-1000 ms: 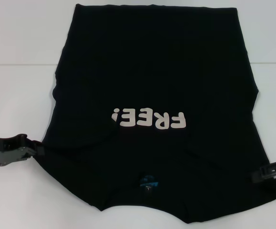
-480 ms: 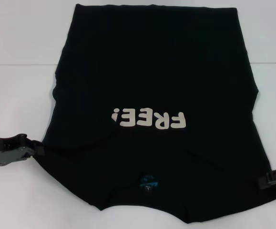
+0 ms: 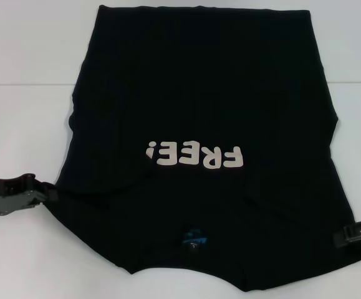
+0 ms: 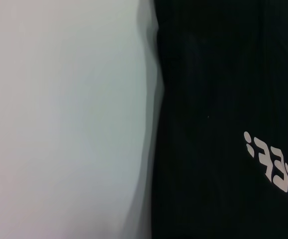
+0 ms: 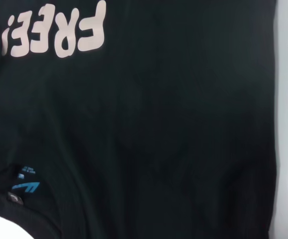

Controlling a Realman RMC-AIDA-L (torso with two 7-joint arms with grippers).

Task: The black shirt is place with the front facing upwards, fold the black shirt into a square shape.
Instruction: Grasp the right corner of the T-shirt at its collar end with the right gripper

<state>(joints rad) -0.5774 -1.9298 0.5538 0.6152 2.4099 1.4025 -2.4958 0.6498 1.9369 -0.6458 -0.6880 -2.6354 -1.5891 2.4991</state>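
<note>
Black shirt (image 3: 205,93) flat on the white table (image 3: 24,93), print up, collar near. Right end effector (image 3: 341,238) dropped nearer, now at the right sleeve edge; left end effector (image 3: 50,194) unmoved at the left sleeve. Left fingers shut, right fingers open; probably lining up for a sleeve fold.

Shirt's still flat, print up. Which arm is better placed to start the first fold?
Probably the left. The left gripper sits right at the edge of the black shirt, at its near sleeve corner. The right gripper is also at the shirt's edge but low at the frame's border, partly out of view.
</note>
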